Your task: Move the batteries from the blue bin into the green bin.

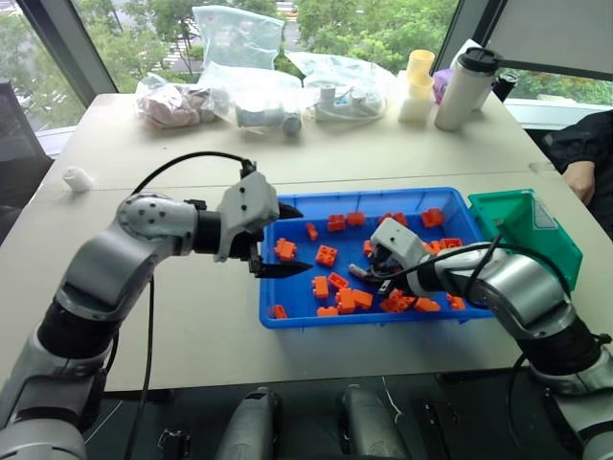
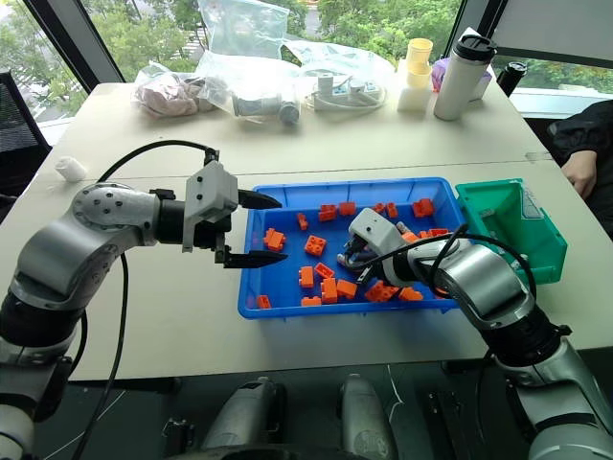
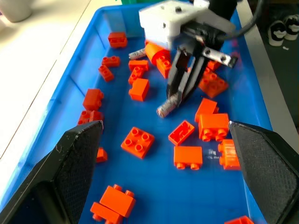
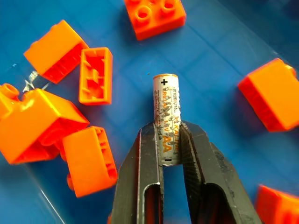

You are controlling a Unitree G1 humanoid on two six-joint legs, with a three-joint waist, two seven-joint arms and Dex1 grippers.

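The right gripper [image 4: 167, 149] is down inside the blue bin [image 1: 287, 321], both black fingers [image 4: 140, 182] pinched tight on one battery [image 4: 167, 119], a silver AA with its plus end sticking out past the tips. From across the bin you can see it angled out of the jaws just above the blue floor, not lying flat. The left gripper [image 1: 281, 240] is parked over the bin's left edge with its fingers spread wide and nothing between them. The bin itself is mostly a mess of orange toy bricks [image 1: 327, 255] scattered all over the floor, some studs up, some flipped so you see the hollow underside, a little heap of them near the front right corner. Looks like there might be a second battery [image 3: 136, 54] lying among the bricks further back, right behind the gripper's white housing, but it's half hidden so can't swear to it. The green bin [image 1: 551, 249] sits right against the blue one's right end, deeper and way smaller; I can see its inner wall but can't make out what's at the bottom.
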